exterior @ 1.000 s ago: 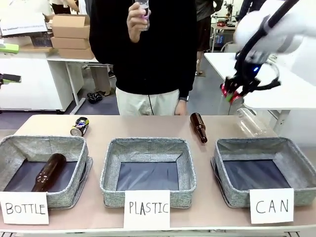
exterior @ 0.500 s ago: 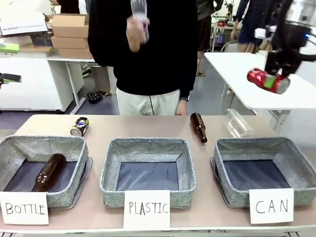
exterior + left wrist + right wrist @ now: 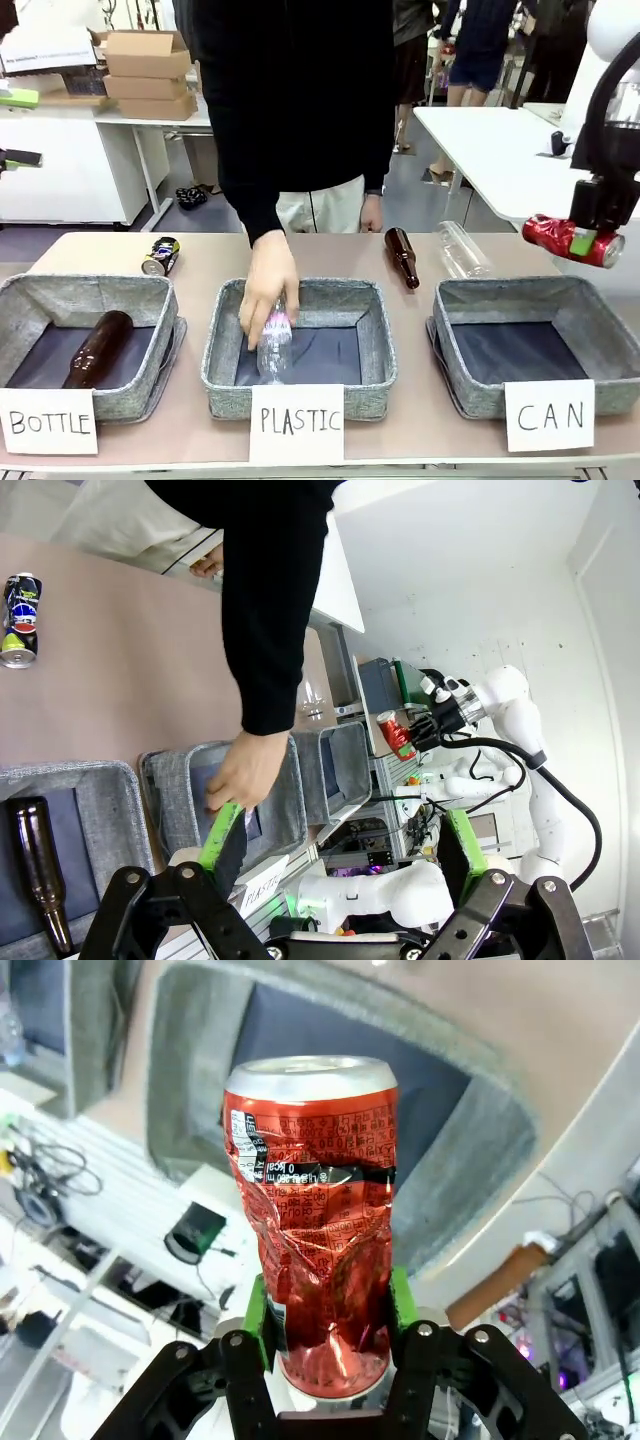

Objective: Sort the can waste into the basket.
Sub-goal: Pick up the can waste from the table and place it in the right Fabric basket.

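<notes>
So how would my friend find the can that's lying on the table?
Look at the table with three grey baskets; the BOTTLE basket is on the robot's left. Just behind its far edge lies the dark can. It is small and blue-black with yellow and white print, unlike the brown glass bottle inside that basket.

The right claw (image 3: 325, 1310) is black, its linked fingers faced with green pads (image 3: 256, 1320) and studded with silver screws (image 3: 417, 1330). The left claw (image 3: 340, 835) is built alike: black bars, green-faced tips, and bright screw heads at the joints. At two o'clock in the left wrist view, the right arm (image 3: 510, 692) has white rounded segments and a black cable (image 3: 495, 745). The person wears a black long-sleeved top (image 3: 300, 100) and pale beige trousers (image 3: 320, 210).
</notes>
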Action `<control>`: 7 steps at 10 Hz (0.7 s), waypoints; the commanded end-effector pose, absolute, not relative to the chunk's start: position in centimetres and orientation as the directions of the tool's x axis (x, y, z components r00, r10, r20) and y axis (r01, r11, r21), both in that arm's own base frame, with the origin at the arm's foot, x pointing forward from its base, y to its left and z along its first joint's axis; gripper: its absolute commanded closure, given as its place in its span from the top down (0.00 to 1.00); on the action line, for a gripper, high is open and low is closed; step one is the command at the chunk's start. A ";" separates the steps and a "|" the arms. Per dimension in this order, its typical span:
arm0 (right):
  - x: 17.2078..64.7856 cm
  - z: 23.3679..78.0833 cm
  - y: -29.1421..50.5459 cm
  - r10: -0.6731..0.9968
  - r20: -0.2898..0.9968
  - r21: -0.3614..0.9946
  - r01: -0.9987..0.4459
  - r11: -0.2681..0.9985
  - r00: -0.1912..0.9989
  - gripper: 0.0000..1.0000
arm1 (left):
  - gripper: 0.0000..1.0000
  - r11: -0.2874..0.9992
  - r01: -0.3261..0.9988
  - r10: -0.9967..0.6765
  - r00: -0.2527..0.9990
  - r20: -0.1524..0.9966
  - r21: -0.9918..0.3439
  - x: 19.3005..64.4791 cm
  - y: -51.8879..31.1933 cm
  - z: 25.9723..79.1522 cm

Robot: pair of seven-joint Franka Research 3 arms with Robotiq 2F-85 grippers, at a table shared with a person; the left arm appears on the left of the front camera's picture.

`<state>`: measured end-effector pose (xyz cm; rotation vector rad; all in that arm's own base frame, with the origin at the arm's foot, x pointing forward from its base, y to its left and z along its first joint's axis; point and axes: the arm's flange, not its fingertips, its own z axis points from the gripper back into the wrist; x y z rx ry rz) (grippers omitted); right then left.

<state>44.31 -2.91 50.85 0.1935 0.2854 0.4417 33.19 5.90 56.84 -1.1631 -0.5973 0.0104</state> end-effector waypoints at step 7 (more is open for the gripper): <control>44.5 49.5 -2.9 0.447 -0.243 0.268 -0.383 0.884 0.861 0.00 | 1.00 0.397 0.320 0.311 0.835 0.454 -0.860 33.4 5.8 56.7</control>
